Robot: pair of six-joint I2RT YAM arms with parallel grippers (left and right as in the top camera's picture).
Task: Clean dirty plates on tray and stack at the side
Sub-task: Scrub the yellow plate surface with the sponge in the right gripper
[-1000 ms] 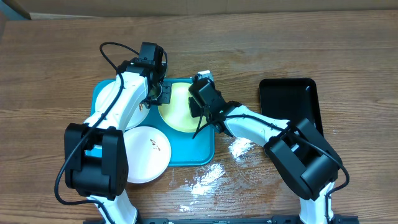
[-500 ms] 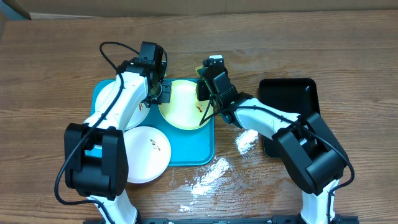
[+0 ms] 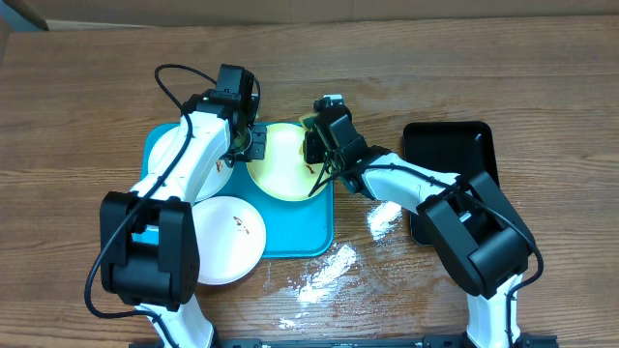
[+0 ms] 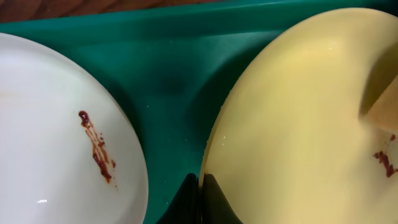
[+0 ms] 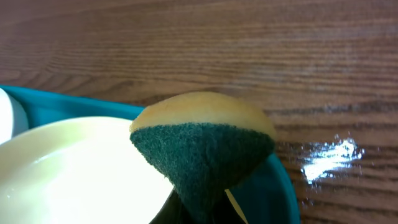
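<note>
Nearest, wet patches shine on the wooden bench in front of the tray. A white plate lies at the tray's near left corner, hanging over the rim onto the bench, with small dark specks on it.

Farther back, on the tray's right half, sits the yellow plate, its far edge reaching the tray's far rim; a red smear marks its right side. The left gripper is clamped shut on this plate's left rim, and the wrist view shows the black fingertips pinching the edge. The right gripper is closed on a sponge, green scouring face up and yellow foam underneath, over the plate's far right edge. Whether the sponge touches the plate I cannot tell.

Left of the yellow plate, partly under the left arm, lies a second white plate with a red streak, just beside the yellow one.

Right of the turquoise tray and apart from it, a black tray rests on the bench.
</note>
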